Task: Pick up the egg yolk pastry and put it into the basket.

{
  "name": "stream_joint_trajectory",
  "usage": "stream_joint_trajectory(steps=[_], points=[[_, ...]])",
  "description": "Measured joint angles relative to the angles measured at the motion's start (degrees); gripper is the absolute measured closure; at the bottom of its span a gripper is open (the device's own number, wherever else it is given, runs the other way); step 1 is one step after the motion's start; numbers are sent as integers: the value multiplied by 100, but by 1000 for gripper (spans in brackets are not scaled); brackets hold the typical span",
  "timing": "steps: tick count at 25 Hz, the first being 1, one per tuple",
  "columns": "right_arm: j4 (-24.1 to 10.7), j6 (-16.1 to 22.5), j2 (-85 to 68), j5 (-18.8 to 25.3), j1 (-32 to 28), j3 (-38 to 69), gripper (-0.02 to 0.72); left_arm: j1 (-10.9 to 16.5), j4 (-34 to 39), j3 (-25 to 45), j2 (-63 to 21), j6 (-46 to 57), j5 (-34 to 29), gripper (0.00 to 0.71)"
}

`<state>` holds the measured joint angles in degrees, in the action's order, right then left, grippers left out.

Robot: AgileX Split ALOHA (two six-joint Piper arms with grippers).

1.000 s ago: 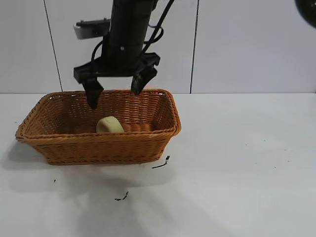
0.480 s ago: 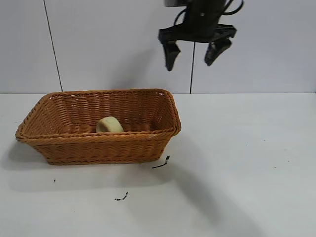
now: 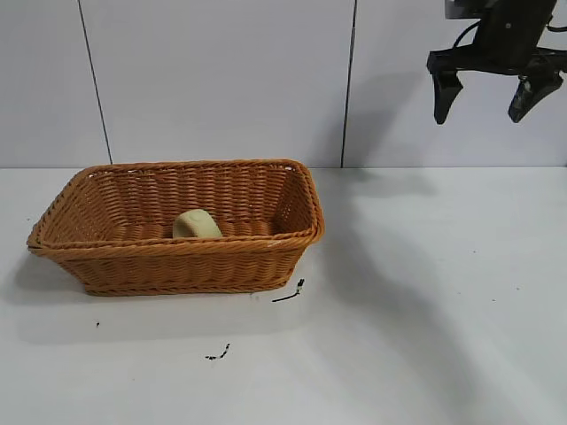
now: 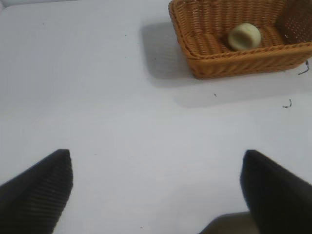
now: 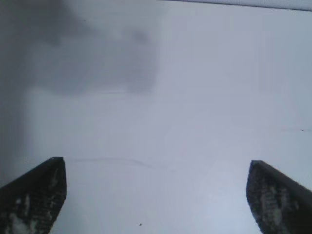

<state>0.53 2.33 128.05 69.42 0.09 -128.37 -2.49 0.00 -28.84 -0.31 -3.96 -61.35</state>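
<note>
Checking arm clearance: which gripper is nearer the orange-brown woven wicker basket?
Probably left: the right gripper hangs high off the basket's end; the left gripper sees it across a stretch of table.

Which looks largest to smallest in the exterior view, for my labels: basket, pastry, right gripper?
1. basket
2. right gripper, open, high at the right
3. egg yolk pastry, inside the basket

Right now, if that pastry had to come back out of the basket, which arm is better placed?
Probably left: its open end effector faces the basket holding the pastry; the right one hangs high, off to the side.
</note>
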Motion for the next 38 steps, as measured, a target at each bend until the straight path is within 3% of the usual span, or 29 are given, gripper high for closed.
stream_joint_trajectory(steps=[6,19,23,31,38], points=[[44,0,-1711,-5,121,1656,10,0,0,0,0,0,0,14],[48,-180,-6996,5,153,6983,10,0,0,0,0,0,0,14],[48,-194,-8564,-245,153,8180,10,0,0,0,0,0,0,14],[33,-437,-11261,-909,153,9913,10,0,0,0,0,0,0,14],[33,-449,-12507,-1032,153,10048,10,0,0,0,0,0,0,14]])
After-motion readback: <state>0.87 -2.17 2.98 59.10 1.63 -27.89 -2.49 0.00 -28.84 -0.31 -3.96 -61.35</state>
